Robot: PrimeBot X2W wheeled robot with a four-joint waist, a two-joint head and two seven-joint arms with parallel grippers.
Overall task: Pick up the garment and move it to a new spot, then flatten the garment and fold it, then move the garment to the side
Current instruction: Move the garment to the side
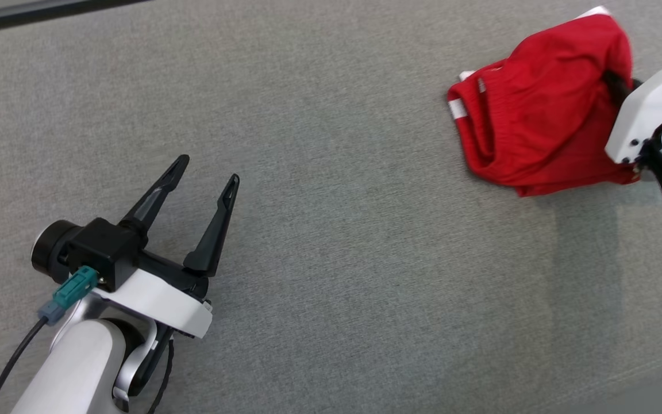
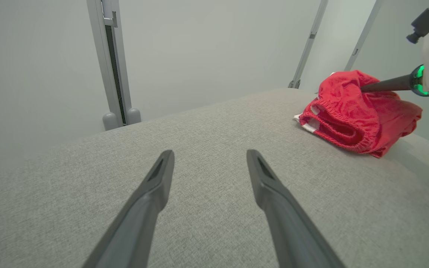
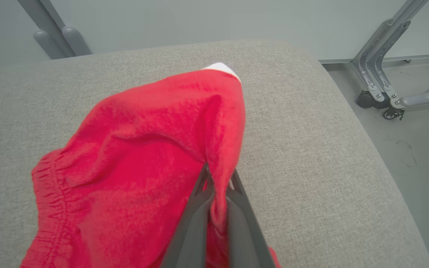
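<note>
The red garment [image 1: 538, 115] sits bunched near the far right corner of the grey fabric-covered counter [image 1: 331, 230], its elastic waistband opening toward the counter's left side and a bit of white trim showing at its edges. The right end effector [image 3: 218, 175] is closed on a pinched fold of the garment, pulling that part up into a peak while the lower cloth rests on the counter. The left end effector [image 1: 207, 169] is wide open and empty near the counter's left side, well apart from the garment.
</note>
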